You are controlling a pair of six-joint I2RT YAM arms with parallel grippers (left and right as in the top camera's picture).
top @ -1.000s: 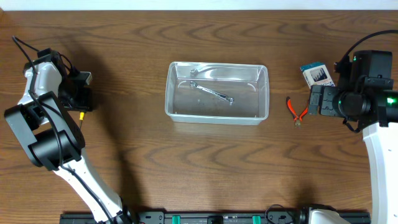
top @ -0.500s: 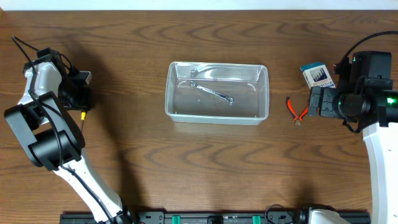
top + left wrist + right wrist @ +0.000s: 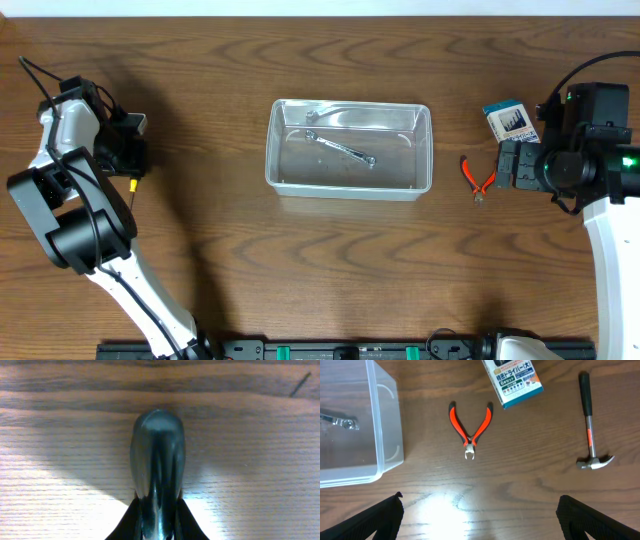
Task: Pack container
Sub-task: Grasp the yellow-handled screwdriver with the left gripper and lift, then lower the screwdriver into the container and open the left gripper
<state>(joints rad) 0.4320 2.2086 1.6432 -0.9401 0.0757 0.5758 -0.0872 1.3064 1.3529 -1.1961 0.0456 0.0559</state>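
Observation:
The clear plastic container (image 3: 285, 180) stands at the table's middle, and its corner also shows in the right wrist view (image 3: 387, 460). A silver wrench (image 3: 342, 148) lies inside it. My left gripper (image 3: 128, 160) at the far left is shut on a dark-handled tool (image 3: 157, 455). The tool's glossy rounded end sticks out between the fingers (image 3: 159, 530), and a thin yellow-tipped end (image 3: 131, 186) shows below the gripper. My right gripper (image 3: 508, 165) is open and empty (image 3: 479, 505) above the table, just right of the red-handled pliers (image 3: 478, 176) (image 3: 470, 427).
A small blue-and-white box (image 3: 510, 119) (image 3: 512, 380) lies behind the pliers. A hammer (image 3: 590, 425) with a black and orange handle lies to the right, hidden under my right arm in the overhead view. A black rail (image 3: 340, 350) runs along the front edge.

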